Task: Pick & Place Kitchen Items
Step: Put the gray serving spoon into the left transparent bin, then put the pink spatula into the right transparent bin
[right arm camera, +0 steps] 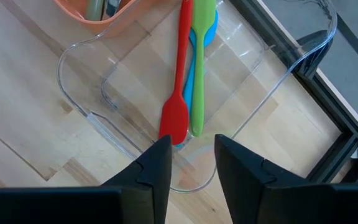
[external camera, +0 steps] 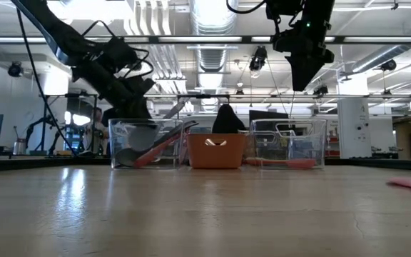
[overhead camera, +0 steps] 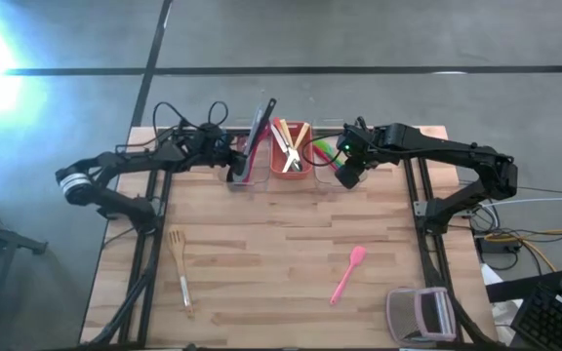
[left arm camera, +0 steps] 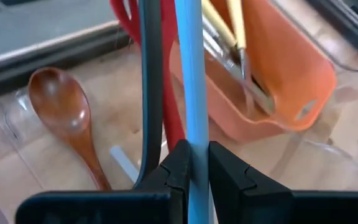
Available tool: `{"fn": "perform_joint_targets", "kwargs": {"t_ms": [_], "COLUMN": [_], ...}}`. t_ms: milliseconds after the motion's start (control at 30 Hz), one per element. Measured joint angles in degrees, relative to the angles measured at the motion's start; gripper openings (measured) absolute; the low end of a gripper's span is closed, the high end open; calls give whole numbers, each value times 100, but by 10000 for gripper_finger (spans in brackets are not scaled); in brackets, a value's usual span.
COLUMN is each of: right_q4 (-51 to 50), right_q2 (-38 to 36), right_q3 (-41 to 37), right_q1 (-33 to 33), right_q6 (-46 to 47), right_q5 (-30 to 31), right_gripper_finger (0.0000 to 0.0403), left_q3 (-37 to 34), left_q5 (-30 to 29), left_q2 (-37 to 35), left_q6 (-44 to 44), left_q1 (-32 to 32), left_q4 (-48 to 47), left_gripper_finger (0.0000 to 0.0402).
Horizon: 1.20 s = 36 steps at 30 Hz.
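My left gripper (left arm camera: 193,167) has its fingers clamped on a light blue handle (left arm camera: 190,81), which runs straight up between the pads over the left clear bin (overhead camera: 245,174). A black handle (left arm camera: 150,87) and a red one (left arm camera: 168,74) sit just beside it, with a wooden spoon (left arm camera: 67,115) lying in the bin past the fingertips. My right gripper (right arm camera: 192,163) hangs with its fingers apart above the right clear bin (right arm camera: 272,81), where a red spatula (right arm camera: 178,93) and a green spoon (right arm camera: 199,68) lie side by side just ahead of the tips. A pink spoon (overhead camera: 347,274) and a wooden spatula (overhead camera: 178,258) lie out on the table (overhead camera: 261,263), well apart from both grippers.

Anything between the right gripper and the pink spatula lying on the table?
Nothing visible. Right gripper hovers open above the right clear bin; the pink spatula lies apart, the grey-and-pink gadget off to its side.
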Motion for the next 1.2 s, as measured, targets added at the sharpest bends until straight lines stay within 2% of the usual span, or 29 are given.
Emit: {"fn": "perform_joint_targets", "kwargs": {"t_ms": [400, 733, 1033, 1200], "right_q4": [5, 4, 3, 1], "right_q2": [0, 0, 0, 0], "right_q3": [-4, -9, -11, -11], "right_q1": [0, 0, 0, 0], "right_q6": [21, 24, 42, 40], "right_q5": [1, 0, -2, -2], "right_gripper_finger": [118, 114, 126, 121], "left_q3": [22, 20, 25, 175], "left_q5": [128, 344, 499, 595], "left_q2": [594, 615, 328, 67], "left_q6": [-304, -351, -449, -415], "left_q1": [0, 9, 22, 20], "left_q4": [76, 3, -301, -509], "left_gripper_finger": [39, 43, 193, 249]}}
